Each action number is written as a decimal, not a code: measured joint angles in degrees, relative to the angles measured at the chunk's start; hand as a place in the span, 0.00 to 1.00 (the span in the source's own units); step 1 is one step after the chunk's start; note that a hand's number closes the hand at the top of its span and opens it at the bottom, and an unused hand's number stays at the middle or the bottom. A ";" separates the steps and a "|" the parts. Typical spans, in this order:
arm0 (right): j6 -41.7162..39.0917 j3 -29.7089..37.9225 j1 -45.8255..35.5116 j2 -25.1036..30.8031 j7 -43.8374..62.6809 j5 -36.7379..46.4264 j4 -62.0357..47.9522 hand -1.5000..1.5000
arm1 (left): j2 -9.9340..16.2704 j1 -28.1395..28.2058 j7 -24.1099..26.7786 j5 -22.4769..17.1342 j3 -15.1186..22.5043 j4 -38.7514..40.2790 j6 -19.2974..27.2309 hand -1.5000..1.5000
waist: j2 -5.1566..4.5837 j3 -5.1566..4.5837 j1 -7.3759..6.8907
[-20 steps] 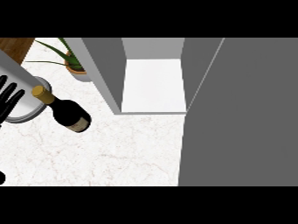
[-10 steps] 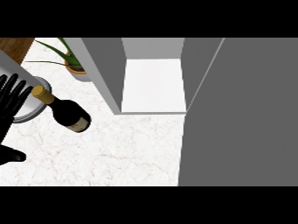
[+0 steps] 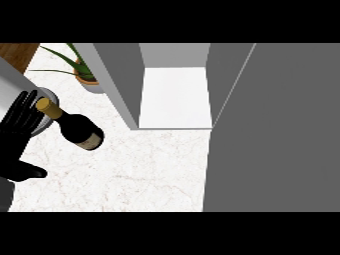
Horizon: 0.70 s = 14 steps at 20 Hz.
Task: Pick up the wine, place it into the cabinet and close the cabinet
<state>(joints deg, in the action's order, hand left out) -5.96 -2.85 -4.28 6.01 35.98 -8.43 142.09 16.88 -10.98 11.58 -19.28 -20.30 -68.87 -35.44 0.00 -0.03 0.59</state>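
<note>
Our left hand is open with fingers straight, holding nothing. The wine stands just right of its fingertips, and the open cabinet is further right.

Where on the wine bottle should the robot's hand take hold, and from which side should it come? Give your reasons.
Probably round the dark body of the wine bottle, below the narrow gold-capped neck, coming from the view's left. The body is its widest part, and the open left hand is already beside it on that side, while the open cabinet lies to the right.
</note>
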 measured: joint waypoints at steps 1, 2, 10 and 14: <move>-0.05 0.04 -0.19 0.06 0.19 0.03 0.00 0.00 | -0.21 -0.06 0.73 0.61 0.42 0.54 -0.16 0.00 | 0.01 0.00 -0.04; -0.41 0.34 0.20 0.05 -0.20 -0.04 0.00 0.00 | 0.41 -1.13 0.96 0.73 0.33 1.81 -0.50 0.00 | 0.00 -0.01 0.01; 0.45 1.04 -1.80 0.12 2.24 -0.10 0.27 0.00 | 0.06 -3.33 8.04 4.57 1.54 10.04 -1.69 0.00 | 0.01 -0.01 0.03; -0.24 0.23 -1.26 -0.38 1.24 0.15 0.06 0.00 | 0.62 -5.18 11.55 6.62 1.85 14.96 -1.78 0.00 | -0.02 0.00 0.06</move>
<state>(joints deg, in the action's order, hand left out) -6.20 -2.62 -5.53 5.63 37.22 -8.28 142.15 17.50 -16.16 23.12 -12.66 -18.45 -53.91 -37.22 -0.02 -0.03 0.65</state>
